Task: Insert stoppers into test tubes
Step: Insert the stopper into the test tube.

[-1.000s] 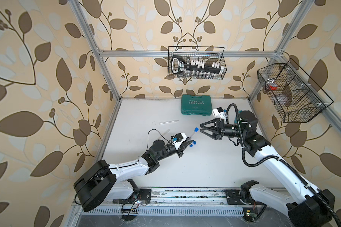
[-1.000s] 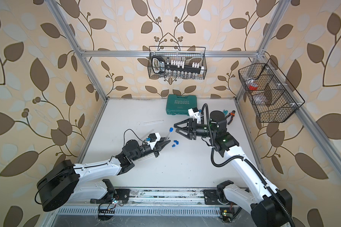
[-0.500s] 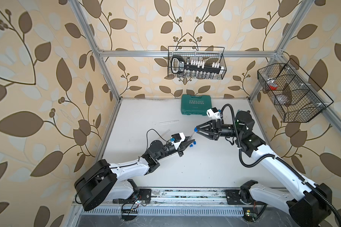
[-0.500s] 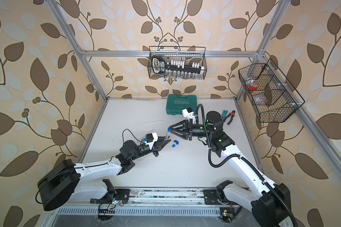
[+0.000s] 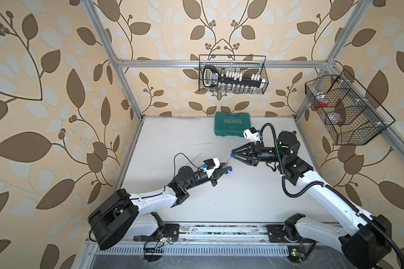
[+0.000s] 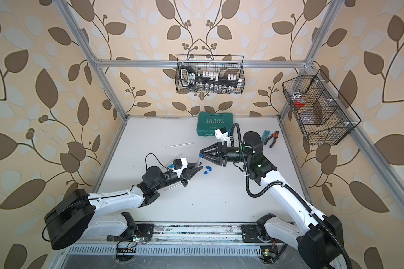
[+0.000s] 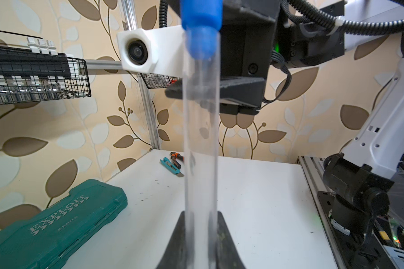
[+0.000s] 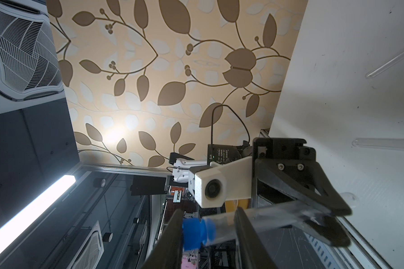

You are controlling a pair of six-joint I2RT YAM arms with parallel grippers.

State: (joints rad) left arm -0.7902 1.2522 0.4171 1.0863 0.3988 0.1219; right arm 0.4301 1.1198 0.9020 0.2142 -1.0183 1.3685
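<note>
My left gripper (image 7: 201,213) is shut on the lower part of a clear test tube (image 7: 201,139), which stands up from its fingers. A blue stopper (image 7: 201,21) sits in the tube's open end, its head still outside. My right gripper (image 8: 208,210) is at that end in both top views (image 5: 232,155) (image 6: 200,155). Its jaws stand apart: one finger lies against the stopper (image 8: 194,233) head, the other crosses the tube (image 8: 266,219) further down. Two more tubes (image 8: 392,61) (image 8: 383,143) lie on the white table. Loose blue stoppers (image 6: 207,168) lie beside the left gripper (image 6: 197,168).
A green tool case (image 5: 232,127) lies at the back of the table (image 5: 243,198). Pliers and a cutter (image 6: 272,137) lie behind the right arm. A wire basket of capped vials (image 5: 232,74) hangs on the back wall, another basket (image 5: 345,111) on the right wall.
My right gripper has moved left onto the stopper at the tube's end and its jaws have narrowed. The left gripper has kept hold of the tube and shifted slightly.
</note>
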